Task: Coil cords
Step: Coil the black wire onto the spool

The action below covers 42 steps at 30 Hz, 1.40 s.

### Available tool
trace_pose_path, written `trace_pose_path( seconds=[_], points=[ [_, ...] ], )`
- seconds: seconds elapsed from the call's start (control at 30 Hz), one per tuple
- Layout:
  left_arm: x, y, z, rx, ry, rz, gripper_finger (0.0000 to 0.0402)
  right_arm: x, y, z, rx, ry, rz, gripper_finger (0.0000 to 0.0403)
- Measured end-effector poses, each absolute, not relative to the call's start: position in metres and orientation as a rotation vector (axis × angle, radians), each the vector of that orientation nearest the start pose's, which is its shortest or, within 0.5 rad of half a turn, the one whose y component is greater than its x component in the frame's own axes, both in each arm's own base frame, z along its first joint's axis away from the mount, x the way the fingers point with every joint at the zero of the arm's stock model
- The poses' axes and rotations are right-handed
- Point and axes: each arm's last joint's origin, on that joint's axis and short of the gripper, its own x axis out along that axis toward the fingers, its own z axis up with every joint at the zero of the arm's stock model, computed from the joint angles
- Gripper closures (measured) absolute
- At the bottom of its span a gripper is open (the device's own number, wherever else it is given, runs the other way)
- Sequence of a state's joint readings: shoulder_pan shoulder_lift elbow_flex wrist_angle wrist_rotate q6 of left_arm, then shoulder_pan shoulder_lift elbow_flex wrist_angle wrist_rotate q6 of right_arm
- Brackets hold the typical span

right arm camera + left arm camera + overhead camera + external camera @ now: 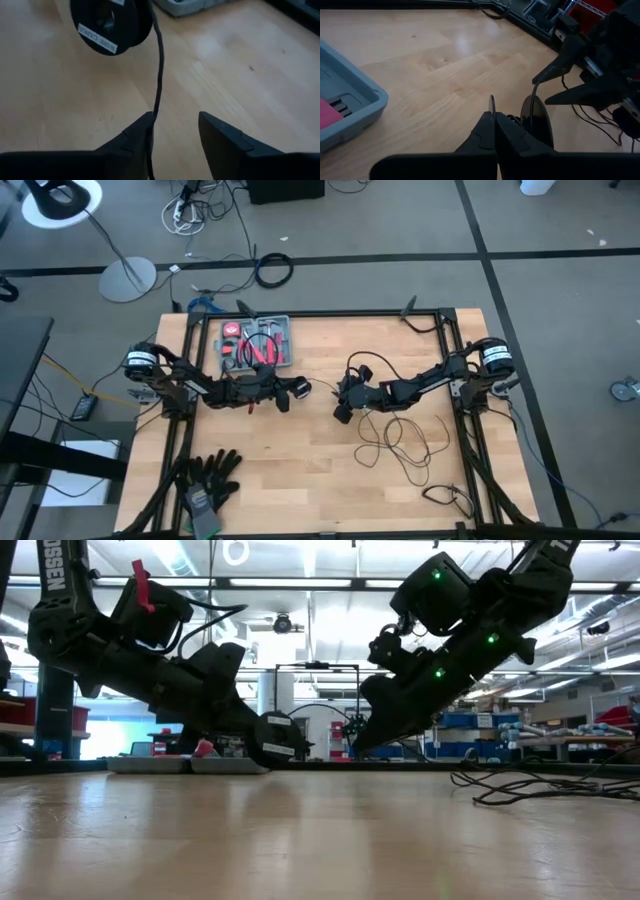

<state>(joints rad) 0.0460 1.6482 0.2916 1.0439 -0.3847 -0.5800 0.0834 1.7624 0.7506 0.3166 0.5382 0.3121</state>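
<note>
thin black cords (402, 442), loose loops, tabletop

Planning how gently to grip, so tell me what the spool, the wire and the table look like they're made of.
Spool: looks like black plastic, slightly glossy, with a white paper label. Wire: thin, matte black, probably rubber or plastic insulation. Table: light wood planks, grain and joints visible, smooth sheen.

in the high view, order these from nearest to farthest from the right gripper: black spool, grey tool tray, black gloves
From the right gripper near the table's middle:
1. Black spool, just beside it toward the left arm, held in the shut left gripper.
2. Grey tool tray, farther off at the table's far edge, on the left arm's side.
3. Black gloves, farthest, at the near left corner.
</note>
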Motion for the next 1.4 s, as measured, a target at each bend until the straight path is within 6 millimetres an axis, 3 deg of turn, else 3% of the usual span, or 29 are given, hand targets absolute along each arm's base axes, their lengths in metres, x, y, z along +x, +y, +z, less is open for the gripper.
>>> trace_pose_path(
  seconds=[0.27,0.8,1.23,1.4],
  points=[
    [0.240,0.022,0.111,-0.512,0.178,0.504,0.0402,0.320,0.011,0.144,0.067,0.537,-0.547,0.0244],
    [0.240,0.022,0.111,-0.510,0.178,0.503,0.0402,0.320,0.022,0.145,0.077,0.536,-0.504,0.0342],
    [0.240,0.022,0.111,-0.513,0.182,0.492,0.0402,0.320,0.024,0.145,0.041,0.552,-0.468,0.0299],
    [0.241,0.022,0.111,-0.514,0.181,0.491,0.0402,0.320,0.026,0.144,0.042,0.554,-0.465,0.0312]
  ],
)
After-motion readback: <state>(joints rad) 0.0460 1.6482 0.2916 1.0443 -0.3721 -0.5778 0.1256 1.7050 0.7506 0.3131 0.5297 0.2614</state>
